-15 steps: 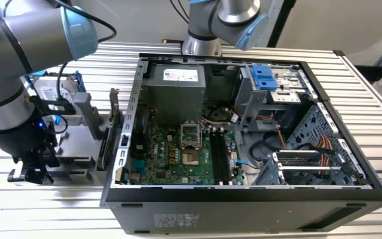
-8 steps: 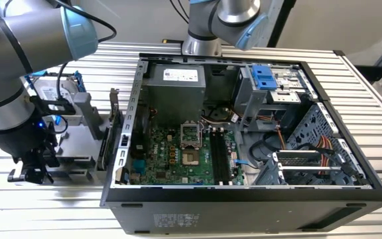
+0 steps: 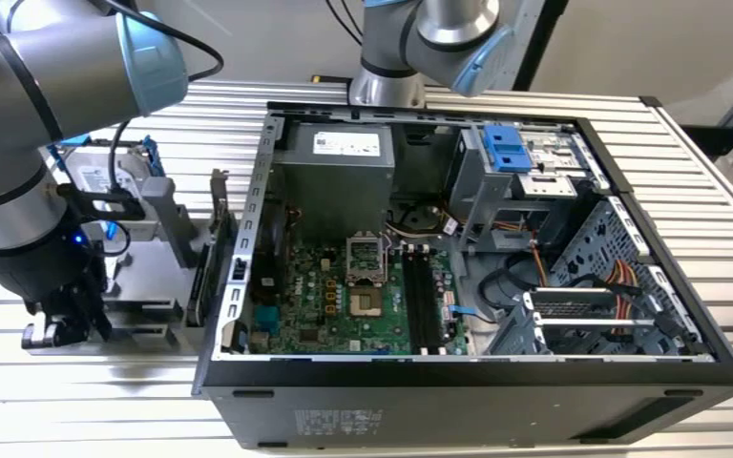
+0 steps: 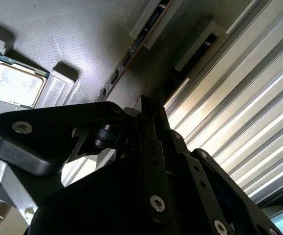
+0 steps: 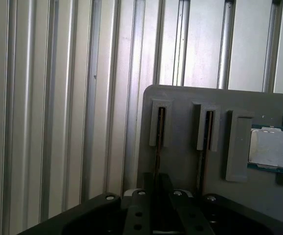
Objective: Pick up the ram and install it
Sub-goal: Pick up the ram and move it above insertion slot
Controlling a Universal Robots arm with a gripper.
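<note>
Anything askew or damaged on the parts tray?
Nothing stands out. The ram and a second stick stand straight on edge in the holders of the grey tray; the processor chip lies flat beside them.

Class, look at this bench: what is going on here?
The robot arm's gripper is down at a grey holder beside the open computer case, lined up on the ram, which stands on edge in a slot. A second stick and a processor chip sit in the same holder. The motherboard's black slots look empty.
</note>
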